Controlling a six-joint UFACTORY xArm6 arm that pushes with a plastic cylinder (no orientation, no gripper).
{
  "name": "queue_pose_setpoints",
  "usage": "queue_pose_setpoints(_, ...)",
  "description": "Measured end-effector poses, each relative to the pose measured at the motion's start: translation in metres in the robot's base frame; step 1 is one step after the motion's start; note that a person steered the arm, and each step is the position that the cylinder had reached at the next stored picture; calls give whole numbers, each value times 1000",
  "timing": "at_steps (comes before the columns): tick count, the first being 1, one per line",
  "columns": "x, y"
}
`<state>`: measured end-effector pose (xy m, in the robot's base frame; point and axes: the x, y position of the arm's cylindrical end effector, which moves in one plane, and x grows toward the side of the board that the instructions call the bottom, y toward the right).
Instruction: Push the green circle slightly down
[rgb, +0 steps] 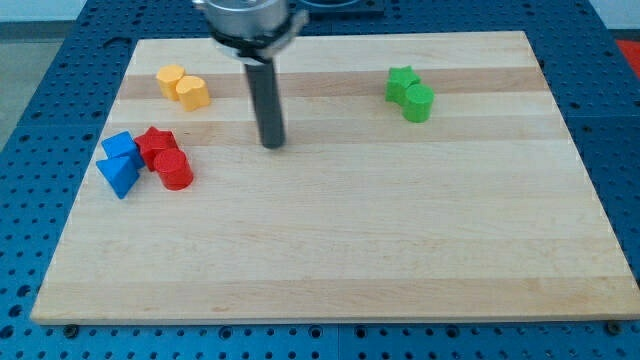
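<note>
The green circle (419, 103) is a short green cylinder at the view's upper right of the wooden board (400, 240). It touches a green star (401, 83) just above and to its left. My tip (272, 144) rests on the board well to the left of the green circle and slightly lower, with bare wood between them. The dark rod rises from the tip to the arm's mount at the view's top.
A yellow hexagon-like block (170, 78) and a yellow block (192, 92) sit at the upper left. A red star (155, 144), a red cylinder (174, 170), a blue cube (119, 148) and a blue triangle (119, 176) cluster at the left.
</note>
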<state>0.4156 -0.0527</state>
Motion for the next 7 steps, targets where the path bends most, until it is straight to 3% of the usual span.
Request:
queue_pose_setpoints(1, 27, 63)
queue_pose_setpoints(2, 17, 149)
queue_pose_setpoints(4, -54, 268)
queue_pose_setpoints(5, -87, 251)
queue_pose_setpoints(7, -58, 106)
